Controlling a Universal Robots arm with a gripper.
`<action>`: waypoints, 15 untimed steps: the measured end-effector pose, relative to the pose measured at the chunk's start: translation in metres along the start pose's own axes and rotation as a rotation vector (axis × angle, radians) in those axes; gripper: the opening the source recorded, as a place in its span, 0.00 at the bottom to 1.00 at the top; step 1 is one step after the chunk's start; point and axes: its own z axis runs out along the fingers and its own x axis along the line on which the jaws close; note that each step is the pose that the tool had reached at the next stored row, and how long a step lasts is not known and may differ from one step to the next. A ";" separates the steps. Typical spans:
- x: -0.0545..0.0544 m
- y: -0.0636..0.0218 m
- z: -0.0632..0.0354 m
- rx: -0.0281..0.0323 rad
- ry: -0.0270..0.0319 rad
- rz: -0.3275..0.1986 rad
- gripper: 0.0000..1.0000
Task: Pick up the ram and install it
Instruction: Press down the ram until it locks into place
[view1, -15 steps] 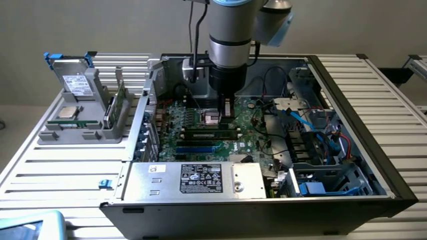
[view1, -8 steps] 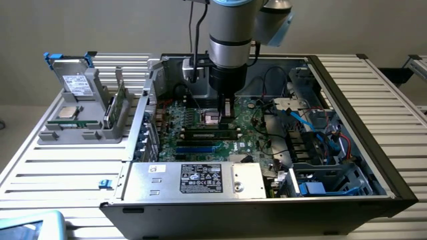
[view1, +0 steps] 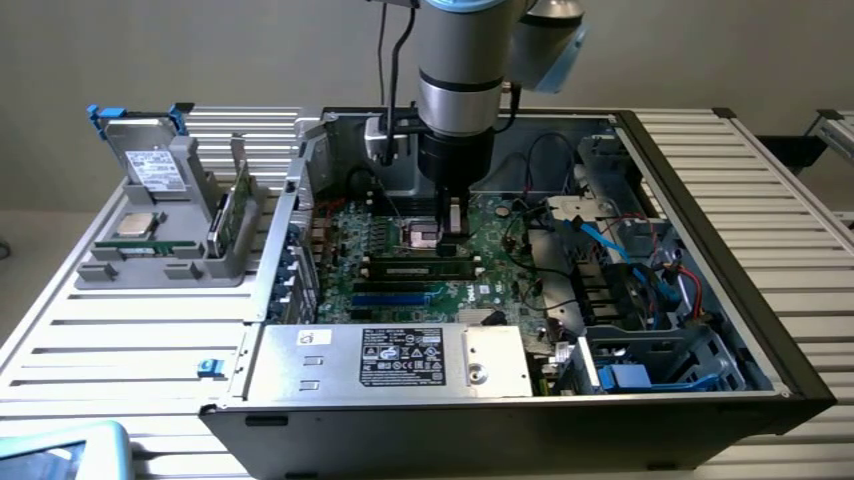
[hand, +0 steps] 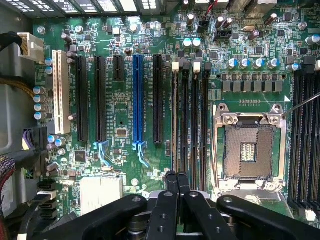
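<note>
My gripper (view1: 458, 232) hangs straight down inside the open computer case, over the green motherboard (view1: 400, 290). In the wrist view its two black fingers (hand: 172, 187) are pressed together, so my gripper (hand: 177, 176) is shut with nothing visible between them. The fingertips sit over the near end of the long black memory slots (hand: 190, 120). In the exterior view the ram (view1: 422, 268), a long green stick with dark chips, lies along those slots just below my fingertips. Whether the fingertips touch it I cannot tell.
An empty processor socket (hand: 248, 150) lies beside the slots. A blue expansion slot (hand: 137, 100) and black ones run parallel. Cables and a drive cage (view1: 627, 290) crowd the exterior view's right. A grey holder (view1: 160, 235) outside the case carries a silver processor (view1: 135, 224) and another upright green board (view1: 235, 215).
</note>
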 end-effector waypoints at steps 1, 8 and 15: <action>0.000 0.0000 0.0001 -0.0001 0.0005 0.000 0.11; -0.002 -0.0061 0.0043 0.0001 0.0110 0.000 0.11; -0.002 -0.0065 0.0103 0.0041 0.0086 0.000 0.11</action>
